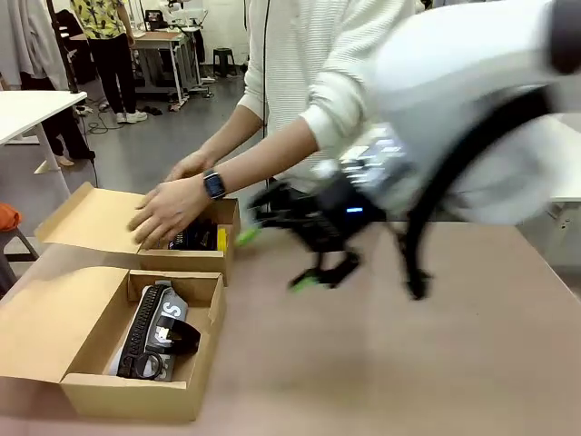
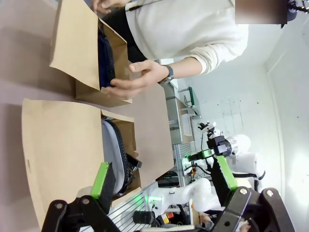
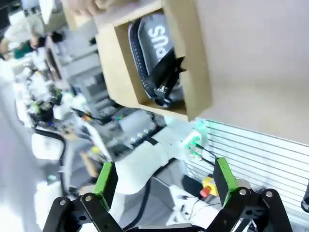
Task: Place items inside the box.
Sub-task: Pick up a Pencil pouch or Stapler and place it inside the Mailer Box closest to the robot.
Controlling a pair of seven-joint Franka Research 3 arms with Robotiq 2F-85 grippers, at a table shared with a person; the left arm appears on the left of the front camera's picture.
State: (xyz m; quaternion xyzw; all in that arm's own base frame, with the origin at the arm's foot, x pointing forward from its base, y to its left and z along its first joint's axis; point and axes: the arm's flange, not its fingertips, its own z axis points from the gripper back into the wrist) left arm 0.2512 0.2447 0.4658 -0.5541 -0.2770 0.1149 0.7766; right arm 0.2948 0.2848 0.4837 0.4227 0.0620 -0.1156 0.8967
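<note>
The near box (image 1: 136,395) lies open at the table's front left, holding the grey pouch (image 1: 154,313) with white lettering and a black strap (image 1: 178,339) on top. The right wrist view looks down on this box (image 3: 195,63), pouch (image 3: 153,36) and strap (image 3: 166,79). A second open box (image 1: 186,261) behind it holds a black item (image 1: 194,239) and a yellow one (image 1: 221,239); the person's hand (image 1: 171,209) rests on it. My right gripper (image 1: 275,260) hovers blurred just right of that box, open and empty (image 3: 164,175). My left gripper (image 2: 162,175) is open and empty, off to the left of the near box (image 2: 63,150).
Both boxes have their lids folded out to the left. The person stands at the far side, leaning over the table, wearing a watch (image 1: 214,185). Bare brown tabletop (image 1: 381,363) stretches across the middle and right. Another white table (image 1: 27,109) stands at far left.
</note>
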